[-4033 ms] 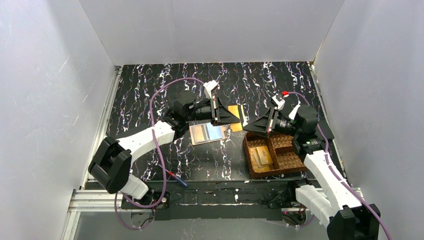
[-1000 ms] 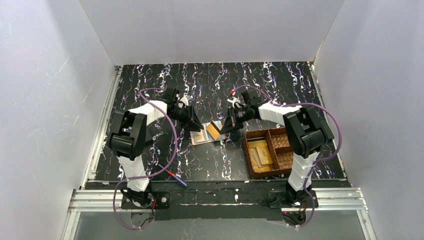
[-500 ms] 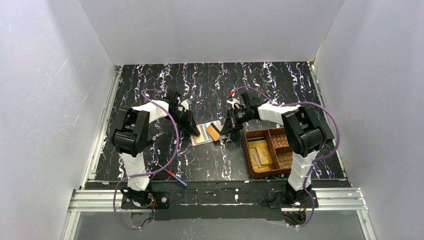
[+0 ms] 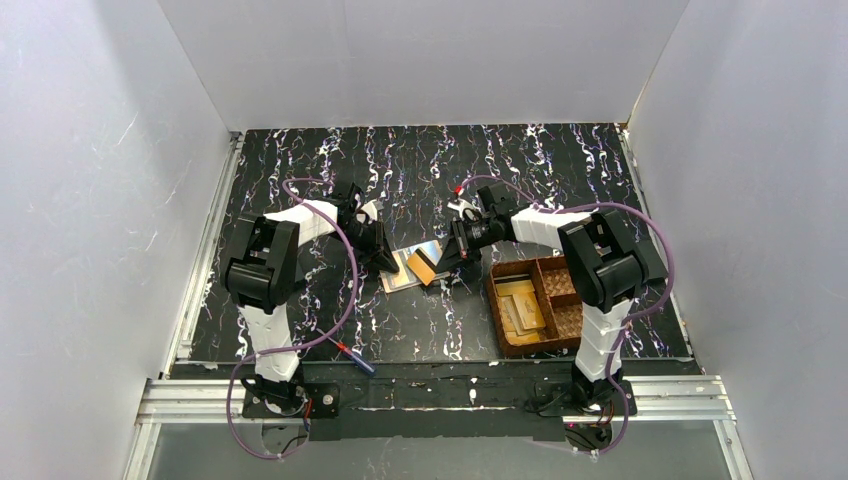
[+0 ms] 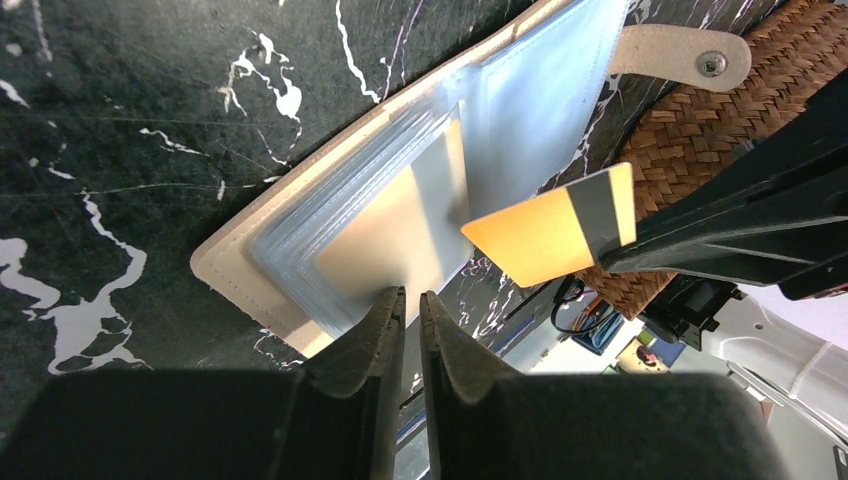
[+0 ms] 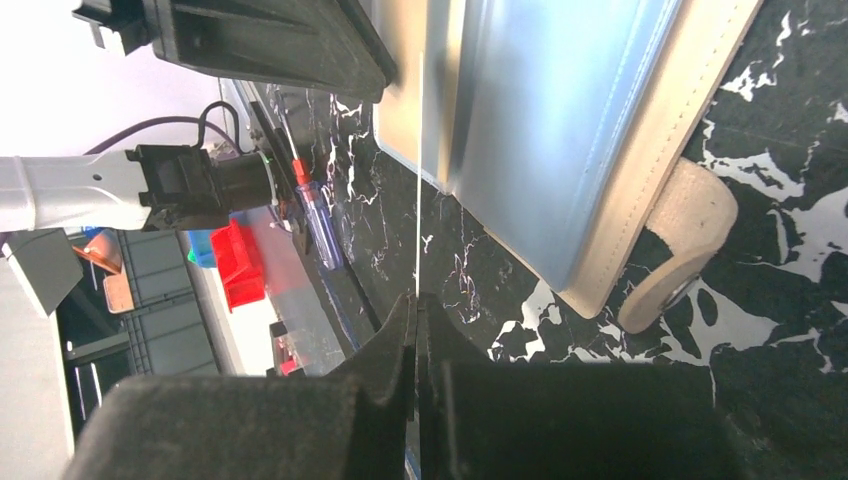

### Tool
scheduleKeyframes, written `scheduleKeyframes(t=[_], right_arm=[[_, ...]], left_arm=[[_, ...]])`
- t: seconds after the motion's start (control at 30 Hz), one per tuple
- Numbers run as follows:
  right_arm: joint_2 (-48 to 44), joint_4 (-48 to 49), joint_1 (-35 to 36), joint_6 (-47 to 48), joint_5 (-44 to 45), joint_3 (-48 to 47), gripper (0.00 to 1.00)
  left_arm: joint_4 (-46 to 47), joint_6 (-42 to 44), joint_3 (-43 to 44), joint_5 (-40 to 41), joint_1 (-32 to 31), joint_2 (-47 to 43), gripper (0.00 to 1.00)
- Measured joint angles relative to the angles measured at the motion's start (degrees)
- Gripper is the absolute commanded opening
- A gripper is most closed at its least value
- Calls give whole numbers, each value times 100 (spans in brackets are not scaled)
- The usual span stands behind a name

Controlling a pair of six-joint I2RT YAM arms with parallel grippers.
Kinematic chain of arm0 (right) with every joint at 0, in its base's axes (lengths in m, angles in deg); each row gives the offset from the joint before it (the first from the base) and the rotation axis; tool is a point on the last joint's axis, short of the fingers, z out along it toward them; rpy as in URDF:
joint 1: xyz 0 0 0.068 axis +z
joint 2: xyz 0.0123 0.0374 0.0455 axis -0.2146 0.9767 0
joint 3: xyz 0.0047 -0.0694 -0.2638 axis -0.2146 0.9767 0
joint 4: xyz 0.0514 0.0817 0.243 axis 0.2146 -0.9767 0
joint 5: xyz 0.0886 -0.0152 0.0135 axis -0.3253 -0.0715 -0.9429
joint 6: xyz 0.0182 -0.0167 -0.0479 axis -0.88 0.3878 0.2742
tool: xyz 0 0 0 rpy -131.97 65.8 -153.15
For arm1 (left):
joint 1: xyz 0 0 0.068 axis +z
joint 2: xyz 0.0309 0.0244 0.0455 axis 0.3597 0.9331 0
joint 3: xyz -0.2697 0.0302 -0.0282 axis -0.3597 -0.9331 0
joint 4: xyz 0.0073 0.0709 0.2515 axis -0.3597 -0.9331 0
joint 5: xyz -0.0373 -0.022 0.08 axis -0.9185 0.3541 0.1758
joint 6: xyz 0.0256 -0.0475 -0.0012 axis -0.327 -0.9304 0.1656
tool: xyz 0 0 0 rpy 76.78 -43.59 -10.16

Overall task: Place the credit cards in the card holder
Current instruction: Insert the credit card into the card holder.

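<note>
Card [image 5: 548,236] of orange colour with a grey stripe is in the right gripper [image 6: 415,300], which is closed fully on one short end. In the right wrist view the card shows only as a thin line, edge-on. It hangs just above the open holder [image 5: 212,268], which lies flat on the table [image 4: 400,160] between the two arms. The left gripper [image 5: 405,305] sits at the near edge of the holder; its jaws are almost together and seem to pinch the rim of the clear sleeves [image 5: 400,200]. More cards [image 4: 522,305] lie in the basket [image 4: 565,322], to the right.

I judge the card to be very light, stiff but a little springy, and smooth, so it can slip or twist between the pads. A grip on the end, with most of the length free, suits the insertion. The sleeves look soft, thin and glossy; they will probably cling together and buckle if a card corner pushes them. The holder itself is light and may slide on the table, so it needs holding at its edge.
</note>
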Motion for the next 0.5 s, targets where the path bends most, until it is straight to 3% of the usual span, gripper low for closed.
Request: scheduleKeyframes(t=[0.5], right_arm=[[30, -250, 20, 194, 291, 0, 1]], left_arm=[[-1, 50, 0, 4, 2, 6, 9]])
